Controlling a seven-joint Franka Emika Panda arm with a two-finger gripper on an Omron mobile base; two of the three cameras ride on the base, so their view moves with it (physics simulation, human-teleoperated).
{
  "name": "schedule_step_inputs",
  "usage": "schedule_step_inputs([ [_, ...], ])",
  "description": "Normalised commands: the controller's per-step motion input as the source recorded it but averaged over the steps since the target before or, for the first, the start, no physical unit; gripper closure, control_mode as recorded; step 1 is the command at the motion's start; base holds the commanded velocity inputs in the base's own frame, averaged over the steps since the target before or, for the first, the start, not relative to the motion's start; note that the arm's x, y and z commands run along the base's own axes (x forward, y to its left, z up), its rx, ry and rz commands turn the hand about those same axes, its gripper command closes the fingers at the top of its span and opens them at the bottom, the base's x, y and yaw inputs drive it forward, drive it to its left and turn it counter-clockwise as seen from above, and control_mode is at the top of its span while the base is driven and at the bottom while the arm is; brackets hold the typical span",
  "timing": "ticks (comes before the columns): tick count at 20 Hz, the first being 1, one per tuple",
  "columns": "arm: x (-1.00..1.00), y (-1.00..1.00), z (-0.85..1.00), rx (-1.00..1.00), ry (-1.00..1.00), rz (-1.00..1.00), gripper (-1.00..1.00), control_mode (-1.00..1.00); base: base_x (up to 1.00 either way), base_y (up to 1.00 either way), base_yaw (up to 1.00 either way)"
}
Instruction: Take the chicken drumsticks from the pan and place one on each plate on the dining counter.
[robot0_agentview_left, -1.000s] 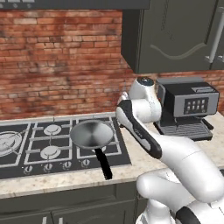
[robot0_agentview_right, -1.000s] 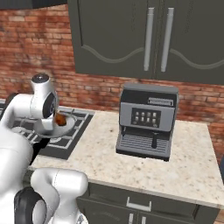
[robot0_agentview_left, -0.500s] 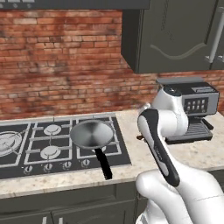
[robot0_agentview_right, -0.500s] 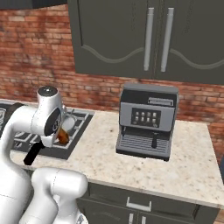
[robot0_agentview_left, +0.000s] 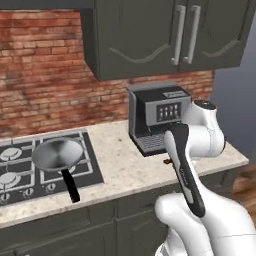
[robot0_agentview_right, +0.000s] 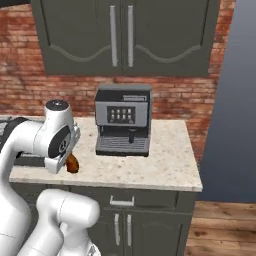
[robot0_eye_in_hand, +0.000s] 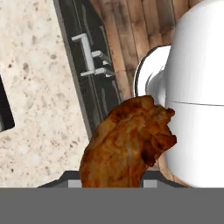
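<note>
At the top of the frame we see dark grey wall cabinets (robot0_agentview_right: 125, 35) over a red brick wall (robot0_agentview_left: 45, 70), wooden plank floor (robot0_agentview_right: 225, 230) lower right.

Chicken drumstick (robot0_eye_in_hand: 127, 144): lower end cut off by the hand view's bottom; in the right base view only a small brown lump (robot0_agentview_right: 73, 163) shows below the arm's wrist, its tapered end hidden.
Gripper: fingers covered by the drumstick and the wrist; their grip is not visible.
Gas hob (robot0_agentview_left: 30, 170): left part cut off by the picture's edge.
Coffee machine (robot0_agentview_left: 159, 116): lower right front hidden behind the arm.
</note>
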Motion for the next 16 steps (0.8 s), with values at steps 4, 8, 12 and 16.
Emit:
schedule_step_inputs([
  [4,0.0,0.0,0.0,0.0,0.0,0.0,1.0,1.0,-0.22,-0.74,-0.56],
  [8,0.0,0.0,0.0,0.0,0.0,0.0,1.0,1.0,0.0,-0.63,-0.67],
  [12,0.0,0.0,0.0,0.0,0.0,0.0,1.0,1.0,0.0,-0.92,-0.62],
  [16,0.0,0.0,0.0,0.0,0.0,0.0,1.0,1.0,0.16,-1.0,-0.58],
])
